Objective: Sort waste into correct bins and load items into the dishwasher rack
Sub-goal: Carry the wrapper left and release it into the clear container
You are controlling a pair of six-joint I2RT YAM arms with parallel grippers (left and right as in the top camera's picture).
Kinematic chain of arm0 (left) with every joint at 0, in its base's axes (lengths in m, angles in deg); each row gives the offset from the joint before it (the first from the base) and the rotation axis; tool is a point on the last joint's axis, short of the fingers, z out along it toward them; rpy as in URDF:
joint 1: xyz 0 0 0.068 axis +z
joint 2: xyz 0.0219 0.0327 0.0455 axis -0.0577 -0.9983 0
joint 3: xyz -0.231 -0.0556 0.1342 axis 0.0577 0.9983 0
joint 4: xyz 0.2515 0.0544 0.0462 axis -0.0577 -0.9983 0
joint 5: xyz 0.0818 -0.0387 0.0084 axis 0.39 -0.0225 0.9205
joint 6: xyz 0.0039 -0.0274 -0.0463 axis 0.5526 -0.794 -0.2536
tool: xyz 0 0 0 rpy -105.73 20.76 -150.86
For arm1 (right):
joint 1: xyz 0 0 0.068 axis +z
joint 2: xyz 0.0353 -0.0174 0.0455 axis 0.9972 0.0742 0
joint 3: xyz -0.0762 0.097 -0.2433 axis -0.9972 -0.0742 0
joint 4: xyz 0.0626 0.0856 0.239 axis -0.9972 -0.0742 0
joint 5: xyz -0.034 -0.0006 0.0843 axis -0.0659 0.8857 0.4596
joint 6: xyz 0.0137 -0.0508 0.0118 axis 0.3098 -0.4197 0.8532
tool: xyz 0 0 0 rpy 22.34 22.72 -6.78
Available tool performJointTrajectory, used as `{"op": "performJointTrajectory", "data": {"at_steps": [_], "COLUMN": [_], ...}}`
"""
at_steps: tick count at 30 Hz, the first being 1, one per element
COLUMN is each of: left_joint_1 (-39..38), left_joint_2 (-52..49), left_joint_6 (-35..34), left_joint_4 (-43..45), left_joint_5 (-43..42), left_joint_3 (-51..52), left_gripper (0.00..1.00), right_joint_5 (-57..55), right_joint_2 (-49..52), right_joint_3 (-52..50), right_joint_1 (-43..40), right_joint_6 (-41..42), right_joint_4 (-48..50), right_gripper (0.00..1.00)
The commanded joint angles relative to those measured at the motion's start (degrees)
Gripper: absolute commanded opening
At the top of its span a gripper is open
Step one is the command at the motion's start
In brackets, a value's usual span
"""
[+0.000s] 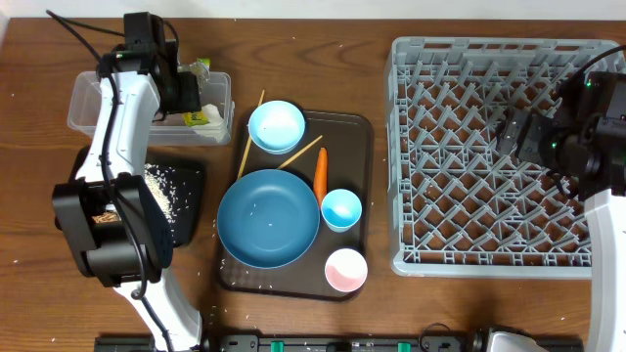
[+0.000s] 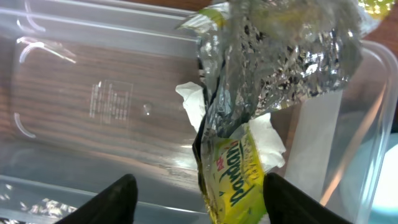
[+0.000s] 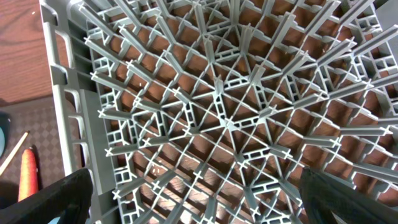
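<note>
Wrapper lies in the clear tub, its yellow end between the wide-spread jaws of the left gripper.

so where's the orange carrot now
In the overhead view the orange carrot lies on the dark brown serving tray, right of the dark blue round plate and above the small light blue cup.

A dark brown serving tray lies on the wooden surface, between the left end effector and the right end effector.
</note>
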Motion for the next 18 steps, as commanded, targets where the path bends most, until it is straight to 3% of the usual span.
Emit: {"op": "performJointTrajectory", "data": {"at_steps": [1,12,14,16,18], "left_joint_1": [0.2,0.1,0.1,0.1,0.1], "left_joint_2": [1.6,9.5,8.7,7.4,5.6], "left_joint_6": [-0.2,-0.2,0.2,0.2,0.2], "left_joint_4": [-0.4,2.2,3.8,5.2,6.2], "left_joint_5": [0.7,0.7,0.7,0.7,0.7], "left_joint_3": [0.2,0.2,0.3,0.3,0.3], "left_gripper": [0.7,0.68,0.56,0.3,0.13], "right_joint_5": [-0.5,-0.5,-0.5,-0.5,-0.5], "right_joint_2": [-0.3,-0.3,-0.3,-0.3,-0.3], "right_joint_3": [0.6,0.6,0.6,0.6,0.6], "right_joint_1": [-0.4,-0.4,-0.4,-0.4,-0.4], "right_joint_6": [-0.2,0.0,0.0,0.0,0.0], "right_joint_4": [-0.4,-0.1,-0.2,-0.2,-0.3], "right_gripper": [0.99,0.99,0.99,0.99,0.99]}}
